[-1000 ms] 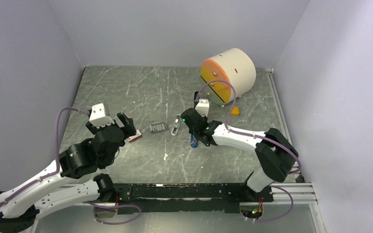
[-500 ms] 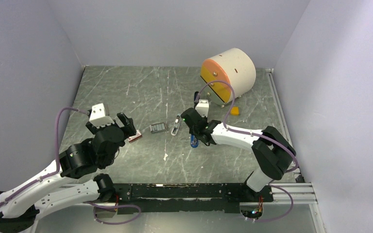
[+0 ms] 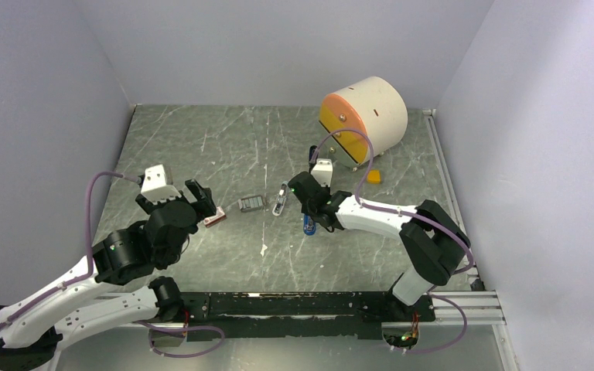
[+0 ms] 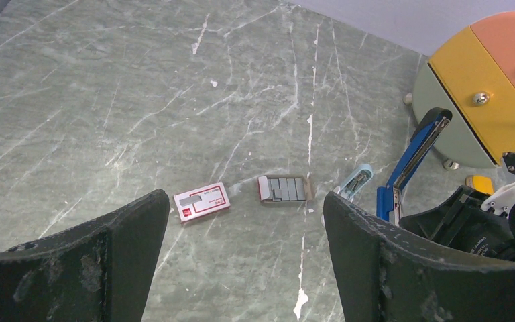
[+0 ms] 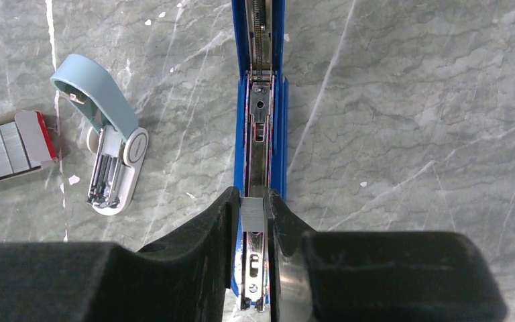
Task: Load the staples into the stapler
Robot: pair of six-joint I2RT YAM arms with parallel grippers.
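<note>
The blue stapler (image 5: 259,100) lies open on the table, its metal channel facing up; it also shows in the top view (image 3: 309,226) and the left wrist view (image 4: 409,157). My right gripper (image 5: 253,221) is shut on a small grey ribbed strip of staples (image 5: 253,213) and holds it right over the channel. More staples (image 4: 285,189) lie in an open cardboard tray (image 3: 251,203) to the left. My left gripper (image 4: 245,208) is open and empty, hovering above the table near the red-and-white box (image 4: 202,201).
A pale-blue-and-white piece (image 5: 107,134) lies between the tray and the stapler. A cream cylinder with an orange-and-yellow face (image 3: 363,116) stands at the back right, with a small yellow block (image 3: 374,176) beside it. Walls enclose the table.
Nearly nothing. My right arm's elbow has shifted slightly left while its gripper stays over the stapler with the strip. The left arm has barely moved.
</note>
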